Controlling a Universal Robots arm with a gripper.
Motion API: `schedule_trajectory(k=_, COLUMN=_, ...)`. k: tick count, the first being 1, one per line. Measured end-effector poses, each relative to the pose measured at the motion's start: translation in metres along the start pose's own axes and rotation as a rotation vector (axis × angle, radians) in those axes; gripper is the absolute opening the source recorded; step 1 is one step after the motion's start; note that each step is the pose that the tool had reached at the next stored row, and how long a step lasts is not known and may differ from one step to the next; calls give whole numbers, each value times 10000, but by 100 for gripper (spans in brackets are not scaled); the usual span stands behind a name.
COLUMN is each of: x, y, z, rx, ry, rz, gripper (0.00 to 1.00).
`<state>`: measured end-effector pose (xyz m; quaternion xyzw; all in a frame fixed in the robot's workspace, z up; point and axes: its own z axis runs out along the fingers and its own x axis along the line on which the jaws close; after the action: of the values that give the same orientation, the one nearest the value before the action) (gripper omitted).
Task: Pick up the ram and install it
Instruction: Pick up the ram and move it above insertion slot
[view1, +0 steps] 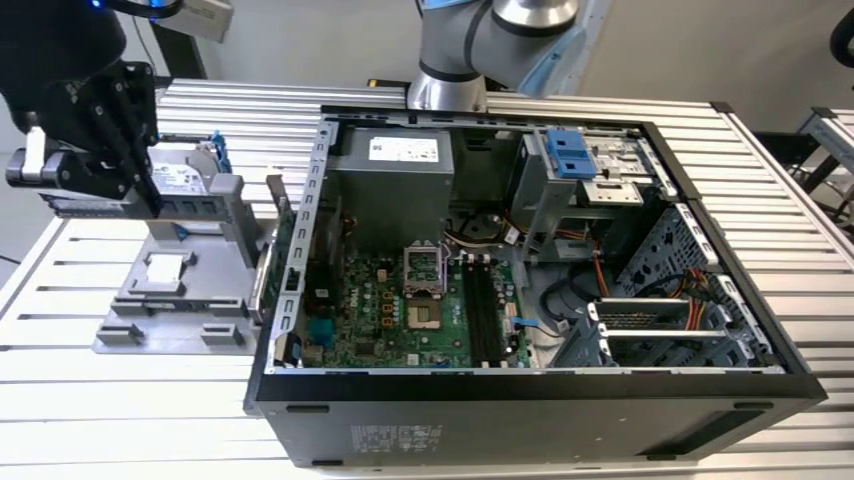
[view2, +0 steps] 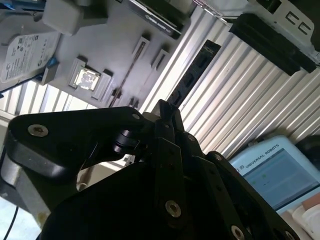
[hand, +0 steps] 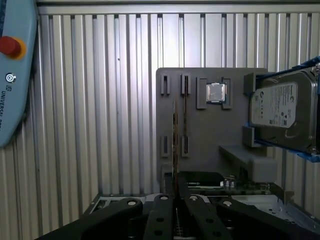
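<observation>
Mostly edge-on, ram (hand: 174, 150), lower end hidden inside clamped gripper (hand: 175, 194)

In the exterior view the light is bright and even, coming from above. The ribbed aluminium table (view1: 160, 400) shines pale, while the inside of the computer case (view1: 534, 385) lies in soft shadow. In the second wrist view the table ribs glare almost white, so the black gripper (view2: 167, 110) and the ram (view2: 192, 75) that it clamps look nearly like silhouettes. The processor (view2: 86, 79) gives a strong reflection.
</observation>
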<state>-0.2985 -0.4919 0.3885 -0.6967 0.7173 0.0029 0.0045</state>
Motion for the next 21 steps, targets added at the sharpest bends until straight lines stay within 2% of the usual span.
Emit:
schedule_trajectory(k=18, x=-12, y=-408, z=1, rx=-19, ry=0, rz=0, gripper=0)
schedule_trajectory(k=21, x=-13, y=-458, z=1, rx=-21, ry=0, rz=0, gripper=0)
